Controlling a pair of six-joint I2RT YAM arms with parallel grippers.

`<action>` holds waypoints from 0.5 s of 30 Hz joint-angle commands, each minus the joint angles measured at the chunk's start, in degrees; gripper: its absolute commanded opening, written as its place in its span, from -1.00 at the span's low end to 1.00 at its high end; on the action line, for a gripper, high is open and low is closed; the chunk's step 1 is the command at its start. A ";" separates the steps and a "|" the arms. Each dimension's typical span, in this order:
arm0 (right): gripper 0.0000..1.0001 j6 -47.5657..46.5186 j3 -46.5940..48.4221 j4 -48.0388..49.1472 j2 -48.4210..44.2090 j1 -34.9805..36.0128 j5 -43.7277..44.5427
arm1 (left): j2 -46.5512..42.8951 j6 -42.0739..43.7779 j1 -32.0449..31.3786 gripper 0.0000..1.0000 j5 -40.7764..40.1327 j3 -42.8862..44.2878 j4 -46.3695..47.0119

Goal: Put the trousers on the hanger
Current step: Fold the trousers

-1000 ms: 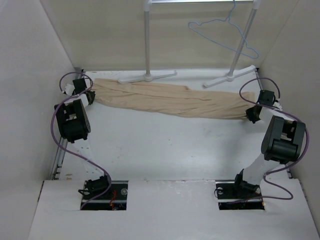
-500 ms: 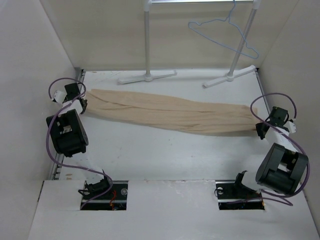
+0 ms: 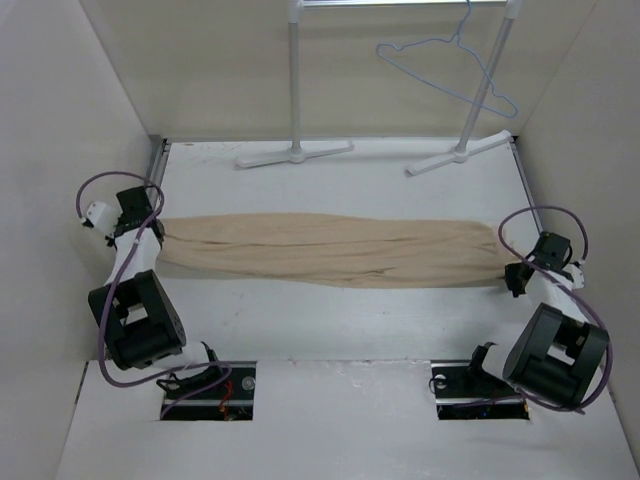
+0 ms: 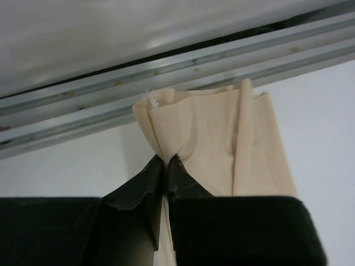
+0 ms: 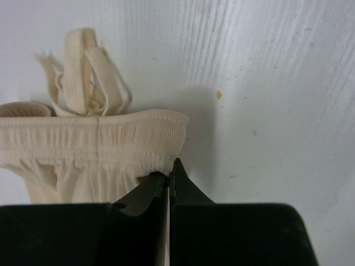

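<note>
Top external shows the trousers (image 3: 330,250) pulled straight between my grippers, ready to lift to the hanger (image 3: 445,65) (well ahead, on the rack (image 3: 296,90)). Left gripper (image 4: 166,163) pinches a leg end; right gripper (image 5: 168,169) clamps the waistband.

trousers (image 3: 330,250) nearer now; level, taut

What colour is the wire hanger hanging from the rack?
Light blue; the hanger shows best in the top external view.
</note>
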 commanded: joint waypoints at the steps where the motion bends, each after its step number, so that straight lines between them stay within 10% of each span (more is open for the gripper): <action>1: -1.00 0.68 -5.73 -2.63 -9.55 -4.35 0.08 | -3.34 1.71 0.46 -0.90 -5.80 -5.15 -0.85; 7: -1.00 0.59 -6.05 -2.85 -9.99 -4.74 0.07 | -5.53 1.27 -0.15 0.28 -5.89 -4.56 -2.25; 8: 0.05 -0.10 -4.05 -6.15 -13.21 -2.91 2.77 | -6.67 1.27 -0.24 0.41 -5.89 -3.85 -2.69; 15: 0.40 -2.57 5.19 -10.58 -17.98 6.49 8.68 | -8.37 1.62 -7.35 0.29 -3.54 3.09 -4.81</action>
